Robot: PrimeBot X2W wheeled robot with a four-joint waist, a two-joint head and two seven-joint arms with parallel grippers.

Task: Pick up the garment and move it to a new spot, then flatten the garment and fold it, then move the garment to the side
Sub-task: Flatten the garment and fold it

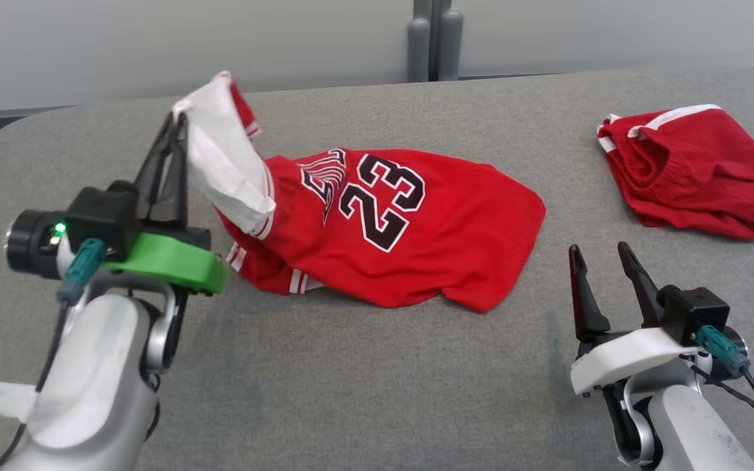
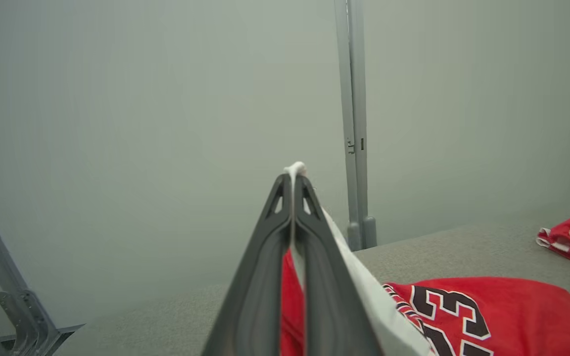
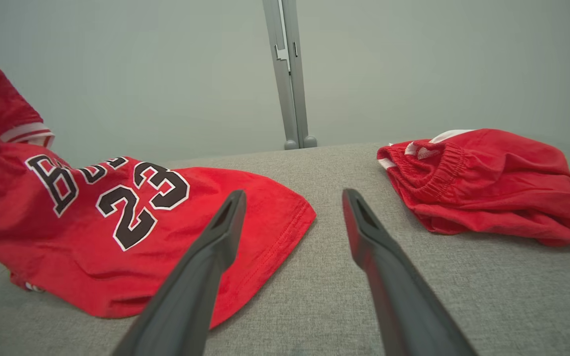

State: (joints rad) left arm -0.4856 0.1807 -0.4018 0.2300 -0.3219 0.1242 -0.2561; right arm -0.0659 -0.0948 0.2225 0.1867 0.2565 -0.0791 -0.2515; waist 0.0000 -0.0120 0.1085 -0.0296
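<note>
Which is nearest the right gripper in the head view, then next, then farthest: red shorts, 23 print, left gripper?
From the right gripper:
1. The red shorts, just beyond, to its right.
2. The 23 print, on the jersey, mid-table to its left.
3. The left gripper, far left, shut on the jersey.

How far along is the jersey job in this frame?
Done: the left gripper is shut on one end of the jersey, holding that end up off the table. In hand: the pick-up itself, since most of the jersey lies crumpled on the table. Left: moving it, flattening, folding, setting aside. The right gripper is open, holding nothing, near the hem.
</note>
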